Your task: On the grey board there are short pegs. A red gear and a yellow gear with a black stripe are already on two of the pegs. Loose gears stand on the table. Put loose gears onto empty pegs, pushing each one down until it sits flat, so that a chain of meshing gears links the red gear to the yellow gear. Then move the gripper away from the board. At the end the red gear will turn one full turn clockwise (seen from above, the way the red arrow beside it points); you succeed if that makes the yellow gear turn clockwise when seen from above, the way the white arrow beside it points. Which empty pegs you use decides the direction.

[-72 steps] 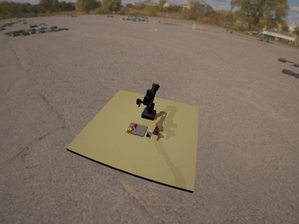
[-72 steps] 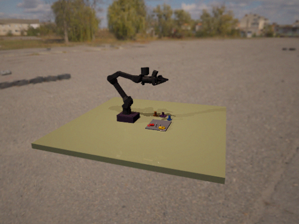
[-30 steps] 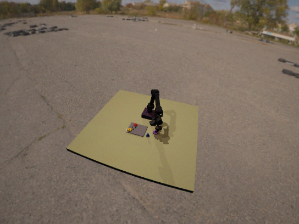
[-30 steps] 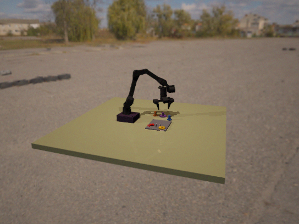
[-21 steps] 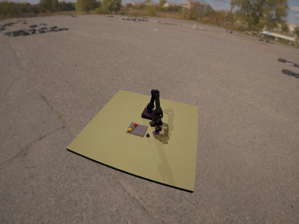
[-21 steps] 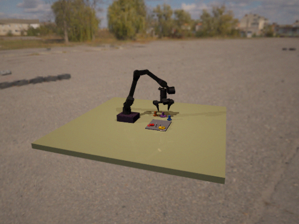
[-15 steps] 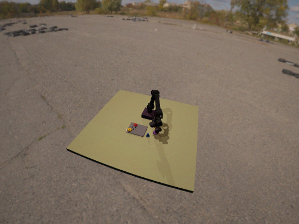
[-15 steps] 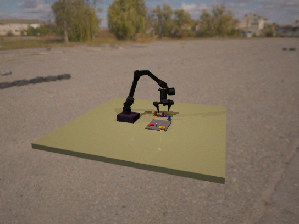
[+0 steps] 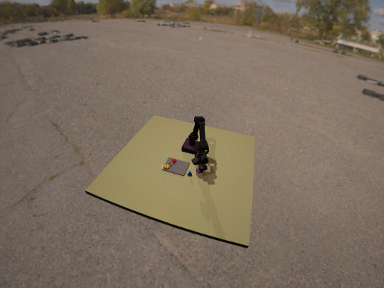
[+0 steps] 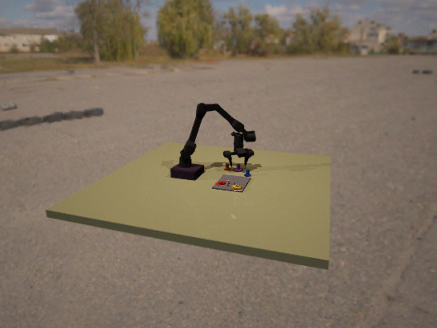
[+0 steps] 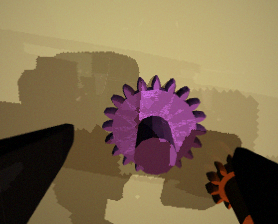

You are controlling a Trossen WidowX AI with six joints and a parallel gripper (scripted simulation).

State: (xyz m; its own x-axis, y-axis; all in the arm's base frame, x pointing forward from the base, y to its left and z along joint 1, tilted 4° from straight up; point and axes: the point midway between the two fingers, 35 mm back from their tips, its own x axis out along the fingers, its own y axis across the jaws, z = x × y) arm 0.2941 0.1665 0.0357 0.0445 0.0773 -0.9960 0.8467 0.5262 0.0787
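Observation:
The purple gear [image 9: 198,170] [image 10: 238,170] [image 11: 120,122] stands on the table with its stem up. My gripper [image 10: 238,165] [image 11: 153,144] is open above it, one finger on each side of the stem, holding nothing. The orange gear [image 10: 226,166] [image 11: 223,184] stands close by, partly hidden behind the right finger in the wrist view. The blue gear [image 9: 190,174] [image 10: 247,173] stands between the purple gear and the grey board [image 9: 180,167] [image 10: 240,179]. The red gear [image 9: 174,160] [image 10: 222,182] and yellow gear [image 9: 166,166] [image 10: 237,186] are on the board, with small bare pegs between them.
The arm's dark base block [image 9: 190,146] [image 10: 187,172] stands on the yellow-green table top [image 9: 141,192] [image 10: 161,211]. The orange gear is beside one finger, and the arm's shadow lies around the purple gear.

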